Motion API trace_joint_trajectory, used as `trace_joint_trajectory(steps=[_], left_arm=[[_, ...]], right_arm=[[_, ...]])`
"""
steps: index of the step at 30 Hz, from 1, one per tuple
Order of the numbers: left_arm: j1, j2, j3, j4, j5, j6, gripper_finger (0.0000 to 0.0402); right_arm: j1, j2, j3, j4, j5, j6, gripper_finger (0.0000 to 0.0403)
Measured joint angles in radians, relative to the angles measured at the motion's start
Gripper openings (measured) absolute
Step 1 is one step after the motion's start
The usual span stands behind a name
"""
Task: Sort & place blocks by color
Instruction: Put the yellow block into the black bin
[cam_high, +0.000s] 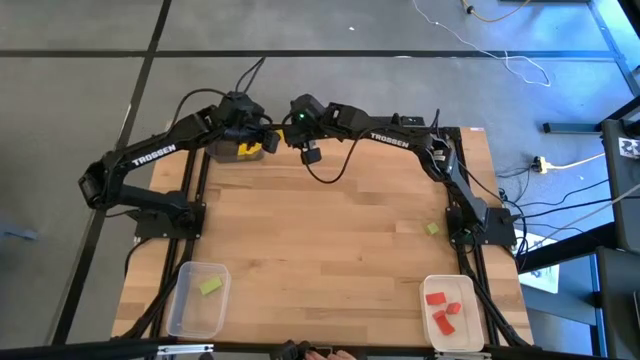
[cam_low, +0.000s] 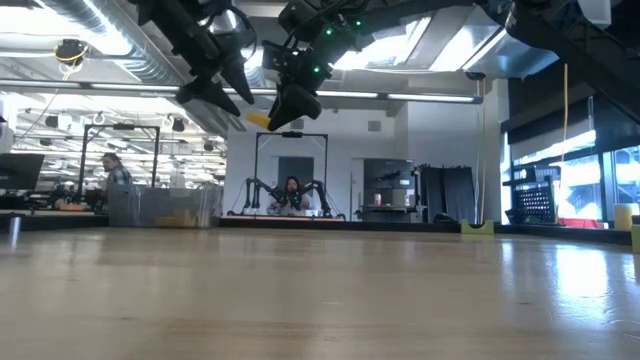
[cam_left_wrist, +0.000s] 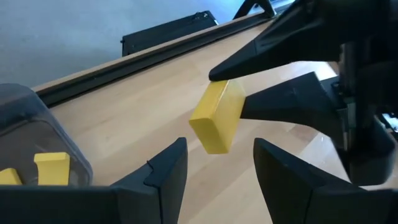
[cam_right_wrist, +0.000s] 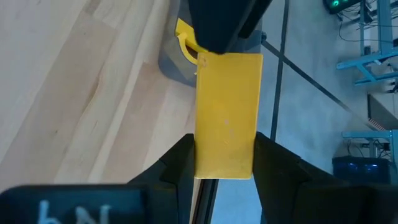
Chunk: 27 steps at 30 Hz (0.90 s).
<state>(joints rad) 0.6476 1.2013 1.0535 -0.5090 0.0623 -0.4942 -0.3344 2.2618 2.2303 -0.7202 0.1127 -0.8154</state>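
A yellow block (cam_left_wrist: 217, 118) hangs in the air over the table's far left part, next to a grey bin (cam_high: 232, 151) that holds more yellow blocks (cam_left_wrist: 53, 168). My right gripper (cam_right_wrist: 224, 149) is shut on this block. My left gripper (cam_left_wrist: 217, 158) is open just in front of it. Its two fingers stand on either side of the block's free end (cam_left_wrist: 210, 140), and I cannot tell whether they touch it. In the low view the block (cam_low: 258, 119) shows between the two grippers, high above the tabletop. My right gripper pinches the yellow block between its two fingers, on the two opposite side faces at the end nearest the gripper (cam_right_wrist: 206, 155). It comes from the table's right, slanting down. The block runs on along the fingers past their tips, tilted and lifted clear of the table.
A clear bin (cam_high: 190, 318) at the near left holds a green block (cam_high: 208, 287). A white bin (cam_high: 462, 335) at the near right holds red blocks (cam_high: 440, 305). Another green block (cam_high: 432, 228) lies loose at the table's right. The middle of the wooden tabletop (cam_high: 320, 240) is bare.
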Motion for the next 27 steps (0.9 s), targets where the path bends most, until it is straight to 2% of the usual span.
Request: trace_joint_trajectory(steps=[10, 27], left_arm=[[0.029, 0.012, 0.0, 0.009, 0.003, 0.026, 0.0174], [0.056, 0.017, 0.0, 0.046, 0.143, 0.025, 0.0174]], right_arm=[[0.015, 0.0, 0.0, 0.016, 0.0, 0.0, 0.0126], [0.043, -0.001, 0.0, 0.075, 0.0, -0.008, 0.0126]])
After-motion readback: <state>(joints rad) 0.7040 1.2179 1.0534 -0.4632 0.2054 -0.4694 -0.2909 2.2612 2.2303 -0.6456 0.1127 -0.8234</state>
